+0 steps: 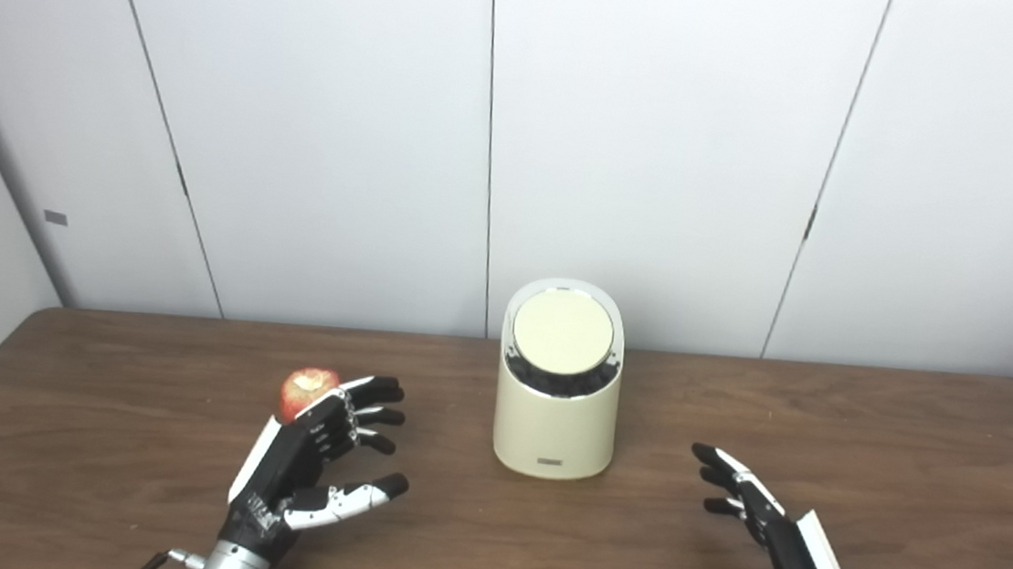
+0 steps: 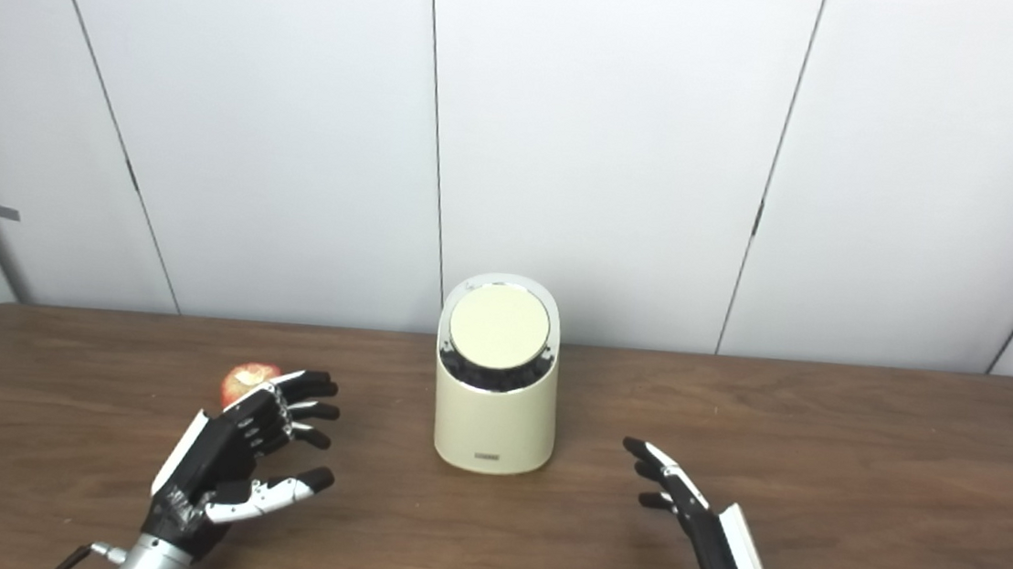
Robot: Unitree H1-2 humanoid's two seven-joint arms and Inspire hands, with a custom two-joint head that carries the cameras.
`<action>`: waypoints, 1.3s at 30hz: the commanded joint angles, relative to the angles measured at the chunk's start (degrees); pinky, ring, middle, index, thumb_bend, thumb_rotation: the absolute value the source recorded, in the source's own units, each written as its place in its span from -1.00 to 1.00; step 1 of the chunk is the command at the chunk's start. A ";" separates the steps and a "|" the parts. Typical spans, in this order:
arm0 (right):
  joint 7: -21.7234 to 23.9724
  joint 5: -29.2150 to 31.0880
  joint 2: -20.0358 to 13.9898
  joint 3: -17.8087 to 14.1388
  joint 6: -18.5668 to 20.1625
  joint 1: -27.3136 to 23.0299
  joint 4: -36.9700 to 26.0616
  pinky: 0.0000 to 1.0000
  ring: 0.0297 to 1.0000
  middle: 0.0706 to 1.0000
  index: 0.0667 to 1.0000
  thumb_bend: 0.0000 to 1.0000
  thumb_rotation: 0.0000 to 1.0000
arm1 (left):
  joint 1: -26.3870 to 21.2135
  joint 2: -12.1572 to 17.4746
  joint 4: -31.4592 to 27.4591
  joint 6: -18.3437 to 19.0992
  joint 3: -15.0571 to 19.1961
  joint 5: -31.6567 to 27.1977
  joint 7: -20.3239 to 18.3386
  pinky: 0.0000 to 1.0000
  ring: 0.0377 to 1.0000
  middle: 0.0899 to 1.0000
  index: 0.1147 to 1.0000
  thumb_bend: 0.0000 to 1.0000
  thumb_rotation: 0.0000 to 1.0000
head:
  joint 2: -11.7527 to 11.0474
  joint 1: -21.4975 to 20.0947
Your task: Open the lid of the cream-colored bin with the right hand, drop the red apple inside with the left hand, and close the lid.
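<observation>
Bin [image 1: 555, 417] at mid-worktop, upright, near the back wall [image 1: 665, 152], lid [image 1: 563, 332] shut and tilted toward the robot, probably so a hand coming from the front can press or lift it. Apple [image 1: 305, 389] on the worktop [image 1: 139, 399] to the bin's left, well apart from it, partly hidden behind the left hand. Left hand [image 1: 312, 465] just beside the apple, fingers spread, empty, palm turned inward; whether touching the fruit, cannot tell. Right hand [image 1: 758, 549] lower right, open too, holding nothing, well apart from the bin, seemingly poised for the lid. Nothing else on the wood; no obstacle between either hand and its target. Lid not yet opened, so apple waiting.
</observation>
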 commanded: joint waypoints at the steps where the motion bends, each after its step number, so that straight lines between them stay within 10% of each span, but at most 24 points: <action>1: -0.44 0.58 0.02 -0.06 -2.06 -1.21 -1.01 0.47 0.70 0.75 0.67 0.51 -0.75 | 1.45 -0.35 2.34 -1.54 -0.40 -0.29 0.21 0.21 0.45 0.56 0.56 0.38 -0.96 | 0.04 0.06; 15: -0.47 0.79 0.08 -0.18 -1.95 -1.18 -1.04 0.50 0.72 0.75 0.67 0.51 -0.74 | 1.48 -0.45 2.27 -1.46 -0.46 -0.18 0.37 0.19 0.45 0.56 0.55 0.37 -0.97 | -0.32 0.27; 23: -0.30 3.75 2.47 -0.62 0.56 -5.83 -2.33 0.39 0.62 0.76 0.72 0.48 -0.37 | 0.57 -0.81 4.40 -2.49 -0.65 -0.09 0.25 0.19 0.45 0.57 0.55 0.35 -1.00 | -1.30 0.13; 39: 3.78 -1.84 0.74 -0.30 21.43 -26.68 -2.69 0.55 0.80 0.84 0.94 0.69 -0.14 | 0.03 -1.33 5.79 -3.07 -0.61 0.08 0.58 0.22 0.45 0.56 0.55 0.35 -1.00 | -2.05 -0.77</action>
